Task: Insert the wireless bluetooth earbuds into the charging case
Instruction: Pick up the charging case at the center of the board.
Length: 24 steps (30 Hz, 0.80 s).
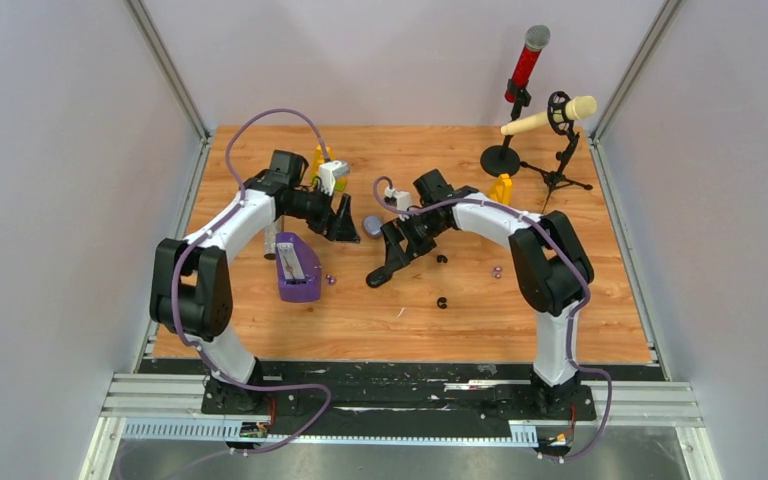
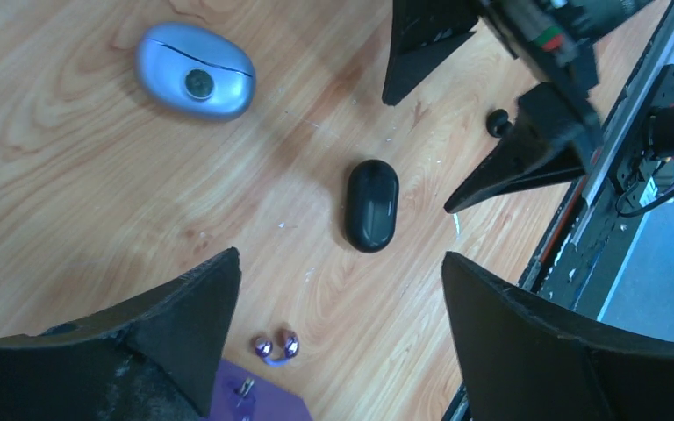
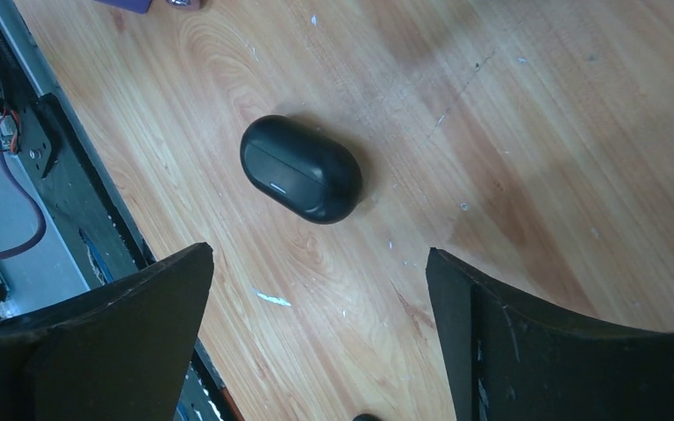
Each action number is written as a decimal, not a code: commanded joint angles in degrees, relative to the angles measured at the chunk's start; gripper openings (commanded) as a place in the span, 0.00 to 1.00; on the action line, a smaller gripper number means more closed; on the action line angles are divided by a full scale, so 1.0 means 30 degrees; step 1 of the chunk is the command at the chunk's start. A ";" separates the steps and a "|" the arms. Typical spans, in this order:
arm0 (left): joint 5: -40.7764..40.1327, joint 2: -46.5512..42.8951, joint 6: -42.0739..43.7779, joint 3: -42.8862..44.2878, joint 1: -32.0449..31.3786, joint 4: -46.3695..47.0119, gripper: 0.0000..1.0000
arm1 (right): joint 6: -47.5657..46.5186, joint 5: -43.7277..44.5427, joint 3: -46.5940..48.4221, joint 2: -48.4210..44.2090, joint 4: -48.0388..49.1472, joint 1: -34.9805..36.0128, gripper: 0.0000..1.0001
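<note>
Although both arms lean over the middle of the table (image 1: 580, 310), no earbud sits in a case yet, so by my reading the task is barely begun. The black case (image 3: 300, 167) lies shut on the wood and would need opening before anything can go in. The purple thing (image 1: 297, 267) on the left is too small to read, so I can't tell whether it is a case. Two black earbuds (image 1: 441, 259) lie loose just right of the right arm's fingers, one nearer the arm bases than the other. A purple earbud (image 2: 277, 347) rests just beside that purple thing, and a lone purple earbud (image 1: 498, 270) lies well apart to the right. The right gripper (image 3: 318, 254) hangs over the black case with its jaws spread wide and nothing between them; the case lies just beyond its fingertips. The left gripper (image 2: 340, 263) is likewise spread and empty, with the black case ahead of its fingertips and a purple earbud close by one finger. A blue-grey case (image 2: 195, 82) lies shut farther off.
</note>
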 commanded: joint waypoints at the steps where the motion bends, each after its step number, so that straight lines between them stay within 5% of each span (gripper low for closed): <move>1: 0.1383 -0.1984 0.0176 -0.0209 0.0548 0.0417 0.97 | 0.0748 -0.0038 0.0953 0.0643 0.0572 0.0512 0.94; 24: -0.0084 -0.5454 -0.0376 -0.0681 0.2065 0.1543 1.00 | 0.2944 0.4881 0.1326 0.3112 0.0788 0.3770 0.82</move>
